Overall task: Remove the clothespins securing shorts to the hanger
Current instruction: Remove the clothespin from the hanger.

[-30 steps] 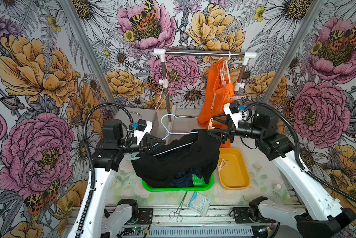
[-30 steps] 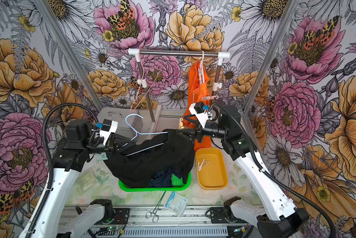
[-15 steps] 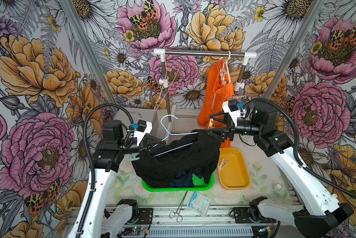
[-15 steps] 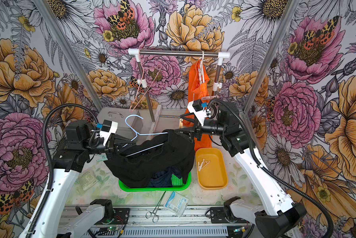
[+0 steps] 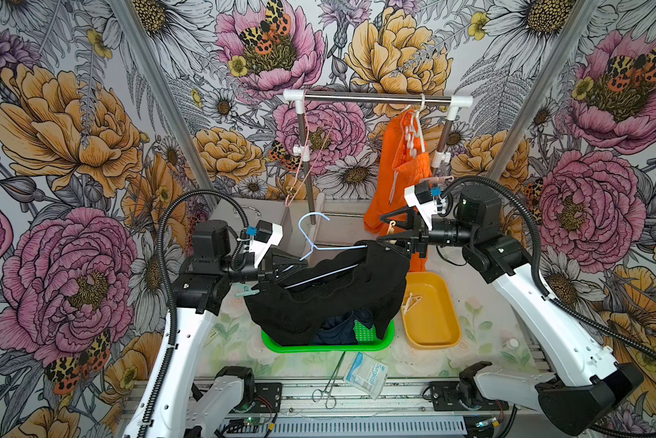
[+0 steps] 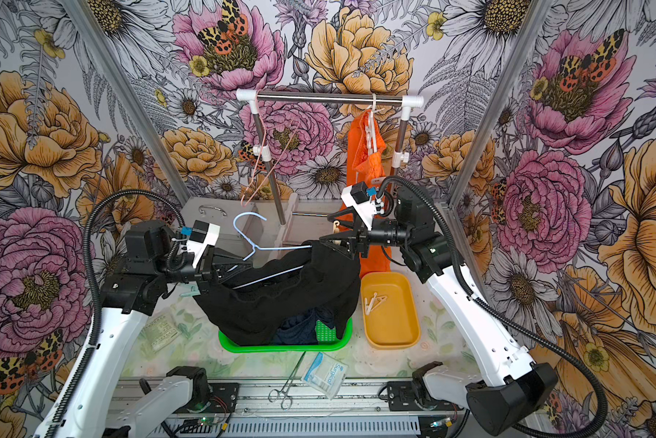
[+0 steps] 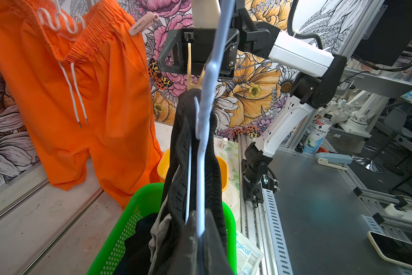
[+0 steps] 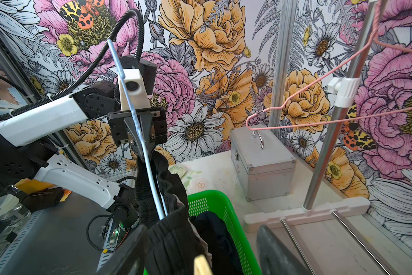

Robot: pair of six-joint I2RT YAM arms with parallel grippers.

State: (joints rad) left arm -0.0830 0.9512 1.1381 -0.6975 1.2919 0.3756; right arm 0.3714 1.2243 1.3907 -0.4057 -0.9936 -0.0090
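End effector (image 5: 380,229), right, seemingly narrower now

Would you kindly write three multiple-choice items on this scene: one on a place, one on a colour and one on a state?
1. Where do the loose clothespins lie?
A) green basket
B) yellow tub
C) metal case

2. What colour are the shorts hanging on the rail?
A) black
B) navy
C) orange

3. How is the left gripper?
A) shut on the blue hanger
B) open, holding nothing
C) shut on a clothespin

Answers: 1 B, they lie on the tub's bottom; 2 C, orange fabric hangs from the rail; 3 A, its fingers pinch the hanger wire.
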